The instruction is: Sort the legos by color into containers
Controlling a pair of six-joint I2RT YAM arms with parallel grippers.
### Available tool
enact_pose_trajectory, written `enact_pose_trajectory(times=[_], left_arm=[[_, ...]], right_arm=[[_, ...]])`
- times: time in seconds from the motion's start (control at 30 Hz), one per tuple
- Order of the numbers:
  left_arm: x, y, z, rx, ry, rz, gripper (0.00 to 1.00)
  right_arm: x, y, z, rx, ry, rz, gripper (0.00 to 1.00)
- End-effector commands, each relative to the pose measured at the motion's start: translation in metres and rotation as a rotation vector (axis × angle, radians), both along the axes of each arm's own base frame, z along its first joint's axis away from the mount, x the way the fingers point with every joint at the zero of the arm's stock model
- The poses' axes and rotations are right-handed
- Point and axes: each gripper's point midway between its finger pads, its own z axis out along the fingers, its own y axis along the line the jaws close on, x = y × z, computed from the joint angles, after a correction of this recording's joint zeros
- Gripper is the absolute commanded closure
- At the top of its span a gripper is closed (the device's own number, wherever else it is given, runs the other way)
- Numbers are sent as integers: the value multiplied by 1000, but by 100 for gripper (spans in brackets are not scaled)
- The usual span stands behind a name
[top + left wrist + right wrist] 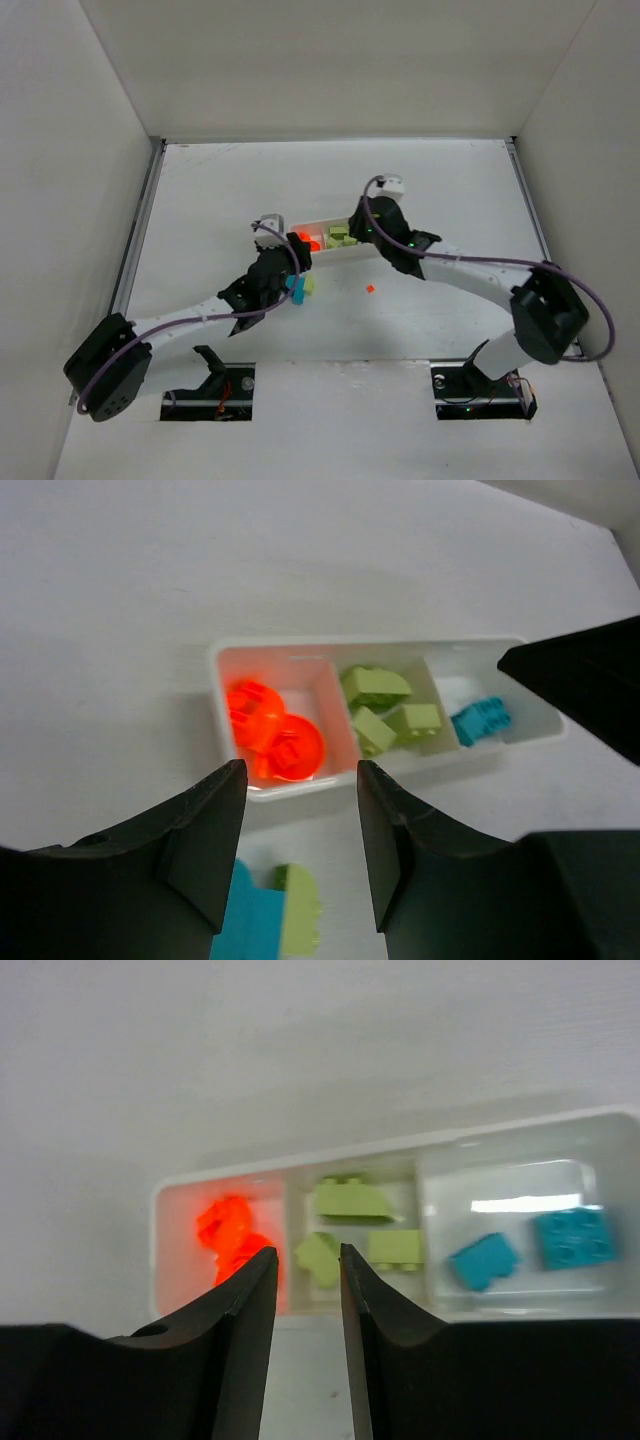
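No readable text, label, brand or number on legos (375,687), tray (300,646), table (450,200).

A robotics lab cell: plain white walls (340,60) enclose a white table (200,190) bearing 2 cabled robot arms (470,270).

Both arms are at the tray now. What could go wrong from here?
The cyan brick and green brick under the left gripper touch; one pinch could lift both. The right gripper hangs over the same tray, so the arms could collide. The tiny orange piece lies apart, easily missed.
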Motion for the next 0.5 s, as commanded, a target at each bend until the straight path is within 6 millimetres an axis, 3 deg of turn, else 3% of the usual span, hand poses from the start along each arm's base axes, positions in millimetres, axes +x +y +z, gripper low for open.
enact_pose_trajectory(times=[0.0,0.1,0.2,0.33,0.47], left_arm=[[-9,-66,32,25,-59,-197,54],[-31,-118,18,105,-6,-340,54],[-50,-155,1,185,57,-411,55],[-60,-176,-19,277,146,-409,56],[-77,-199,-44,361,216,-508,59]], right_arm=[[-1,-70,16,83,-83,-174,63],[-15,-125,2,112,-81,-283,63],[-29,-160,-11,131,-71,-352,60],[-42,-183,-22,134,-64,-392,55],[-48,-192,-30,162,-57,-417,54]])
